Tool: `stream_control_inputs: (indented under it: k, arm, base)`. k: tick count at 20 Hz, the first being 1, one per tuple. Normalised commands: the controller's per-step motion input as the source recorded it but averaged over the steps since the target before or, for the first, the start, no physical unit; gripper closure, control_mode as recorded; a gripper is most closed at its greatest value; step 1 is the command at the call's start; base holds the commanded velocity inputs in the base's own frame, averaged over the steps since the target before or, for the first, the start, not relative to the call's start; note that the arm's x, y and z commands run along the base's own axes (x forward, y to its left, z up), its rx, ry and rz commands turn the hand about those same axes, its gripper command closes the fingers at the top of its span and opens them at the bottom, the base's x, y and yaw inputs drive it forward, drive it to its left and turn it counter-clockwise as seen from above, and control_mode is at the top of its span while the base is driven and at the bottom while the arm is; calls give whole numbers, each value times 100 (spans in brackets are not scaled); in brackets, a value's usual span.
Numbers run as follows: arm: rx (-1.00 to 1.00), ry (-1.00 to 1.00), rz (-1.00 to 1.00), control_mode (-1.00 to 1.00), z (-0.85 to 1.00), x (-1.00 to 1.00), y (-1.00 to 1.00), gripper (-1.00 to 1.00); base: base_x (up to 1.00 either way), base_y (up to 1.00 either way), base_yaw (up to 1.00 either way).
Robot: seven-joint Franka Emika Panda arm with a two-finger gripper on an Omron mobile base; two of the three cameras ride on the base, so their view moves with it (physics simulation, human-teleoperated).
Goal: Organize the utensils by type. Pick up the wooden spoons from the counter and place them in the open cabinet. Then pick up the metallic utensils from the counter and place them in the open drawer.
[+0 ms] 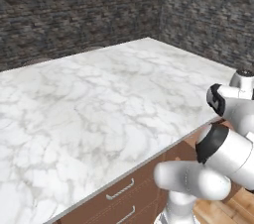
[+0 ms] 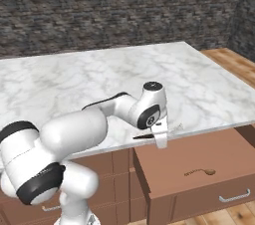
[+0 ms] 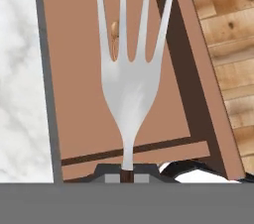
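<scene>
Pale metal fills the hand view: a fork (image 3: 130, 84) held by its thin neck in the gripper (image 3: 127, 174), whose jaws are pinched nearly shut on it, tines pointing away over the open drawer (image 3: 79, 119). In the right base view the gripper (image 2: 160, 138) hangs at the edge of the marble counter (image 2: 74, 82), just above the drawer's back-left corner. Released here, the fork could strike the rim and tip onto the wooden floor (image 3: 228, 44). Farther in lies a small brown thing (image 2: 199, 172), perhaps a spoon; a fork dropped on it would mix the types.
</scene>
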Motion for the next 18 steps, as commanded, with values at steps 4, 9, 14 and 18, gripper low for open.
stream_control_inputs:
  k: [4, 9, 14, 18]
  arm:
    - [7, 0, -7, -100, -6, -14, -94, 100]
    - [1, -1, -1, -100, -16, -9, -71, 100]
    - [-5, -3, -1, -100, -38, 7, -42, 100]
    - [0, 0, 0, -100, -32, 8, -22, 100]
  base:
    - [0, 0, 0]
    - [0, 0, 0]
    - [0, 0, 0]
    - [0, 0, 0]
